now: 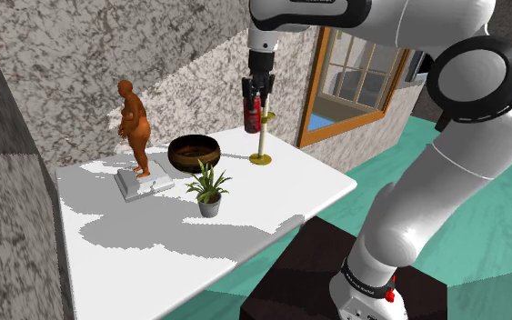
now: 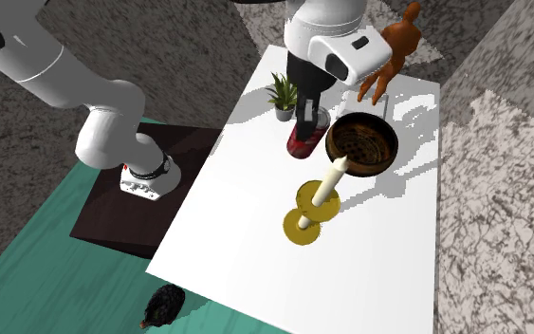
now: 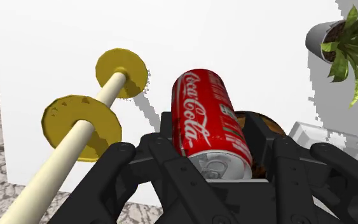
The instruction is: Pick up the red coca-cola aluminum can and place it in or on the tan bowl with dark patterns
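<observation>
step: carry | your gripper (image 1: 260, 89) clamps the can (image 1: 253, 113), held aloft upper centre of the shoulder view, beside candlestick (image 1: 262, 136) | next: move it left over the bowl (image 1: 195, 151), lower, release

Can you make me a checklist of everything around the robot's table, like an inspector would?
Surface: white table, partly in shadow.
Job's things: red can clasped in the gripper, apparently lifted off the table; brown bowl beside it, can not yet in it.
Clutter: gold candlestick, potted plant, brown figurine.
Grippers: black gripper shut on the can.
Cables: nothing seen.
Surroundings: speckled walls, window, teal floor.
</observation>
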Available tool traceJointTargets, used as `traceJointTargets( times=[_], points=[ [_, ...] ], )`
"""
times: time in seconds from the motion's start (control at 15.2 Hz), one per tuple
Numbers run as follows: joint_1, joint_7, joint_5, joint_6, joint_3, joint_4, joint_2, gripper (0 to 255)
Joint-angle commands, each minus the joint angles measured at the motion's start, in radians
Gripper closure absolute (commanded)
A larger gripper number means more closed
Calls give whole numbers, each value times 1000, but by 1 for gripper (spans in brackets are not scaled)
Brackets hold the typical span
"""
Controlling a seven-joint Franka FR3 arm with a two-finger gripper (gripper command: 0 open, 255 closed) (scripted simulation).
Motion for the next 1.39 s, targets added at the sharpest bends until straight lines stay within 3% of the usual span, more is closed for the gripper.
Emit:
traceJointTargets(
  times=[0.0, 0.59, 0.79, 0.86, 1.32],
  points=[
    [13, 24, 13, -10, 14, 84, 74, 255],
    [60, 122, 46, -108, 63, 527, 421, 255],
    [73, 151, 54, -183, 74, 760, 578, 255],
    [79, 166, 58, -246, 79, 928, 684, 255],
    [86, 166, 53, -98, 78, 697, 600, 255]
  ],
)
